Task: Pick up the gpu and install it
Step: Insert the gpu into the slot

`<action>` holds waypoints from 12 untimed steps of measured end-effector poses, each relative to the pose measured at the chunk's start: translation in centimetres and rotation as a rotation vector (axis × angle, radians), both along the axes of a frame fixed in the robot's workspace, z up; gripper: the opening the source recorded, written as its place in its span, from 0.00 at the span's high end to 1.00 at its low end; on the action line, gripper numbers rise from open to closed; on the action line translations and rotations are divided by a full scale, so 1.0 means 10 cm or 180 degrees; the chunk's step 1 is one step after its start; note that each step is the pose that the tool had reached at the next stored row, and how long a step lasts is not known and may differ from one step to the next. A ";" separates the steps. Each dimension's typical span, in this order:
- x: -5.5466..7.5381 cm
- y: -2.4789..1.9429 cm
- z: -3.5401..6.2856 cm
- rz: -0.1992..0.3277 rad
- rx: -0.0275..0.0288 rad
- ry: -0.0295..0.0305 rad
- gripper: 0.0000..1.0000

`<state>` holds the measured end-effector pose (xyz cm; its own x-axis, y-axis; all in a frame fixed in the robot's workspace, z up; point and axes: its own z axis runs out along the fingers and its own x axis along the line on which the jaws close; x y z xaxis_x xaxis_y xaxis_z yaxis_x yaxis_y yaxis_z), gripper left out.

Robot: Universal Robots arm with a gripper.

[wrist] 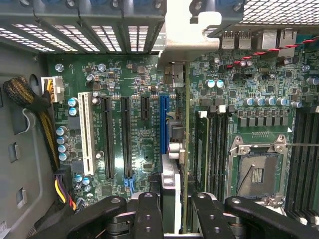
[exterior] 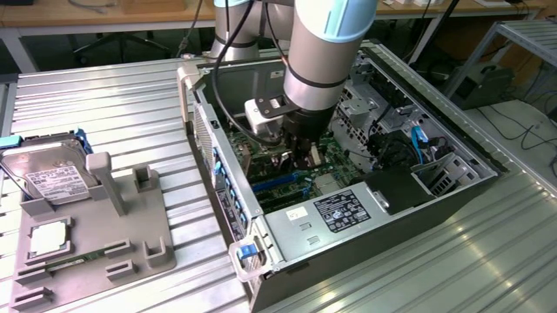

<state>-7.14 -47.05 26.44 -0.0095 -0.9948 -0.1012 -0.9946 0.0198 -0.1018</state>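
Note:
In the wrist view the gpu [wrist: 178, 164] is seen edge-on, a thin card running away from the camera with its silver bracket [wrist: 185, 35] at the far end by the case's rear slots. My gripper [wrist: 174, 219] is shut on the card's near edge, one black finger [wrist: 147, 214] on each side. The card stands upright right beside the blue expansion slot [wrist: 163, 124] of the motherboard [wrist: 129, 79]; I cannot tell whether it is seated. In the exterior view my gripper [exterior: 301, 151] reaches down into the open computer case [exterior: 218, 163], over the board.
Black expansion slots [wrist: 124, 139] and a white one [wrist: 85, 129] lie beside the blue slot; memory slots [wrist: 214, 144] and the CPU socket [wrist: 256, 172] are on the other side. A power supply [exterior: 340, 208] fills the case's near end. At the exterior view's left, a grey fixture [exterior: 96, 228] and a hard drive [exterior: 52, 173].

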 end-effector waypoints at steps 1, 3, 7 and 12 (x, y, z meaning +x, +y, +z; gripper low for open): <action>0.00 0.000 -0.003 0.0000 0.0000 0.0000 0.72; 0.00 -0.001 -0.016 0.0000 0.0000 0.0000 0.72; -0.01 -0.001 -0.049 0.0000 0.0000 0.0000 0.72; -0.03 -0.001 -0.090 0.0001 0.0000 0.0000 0.72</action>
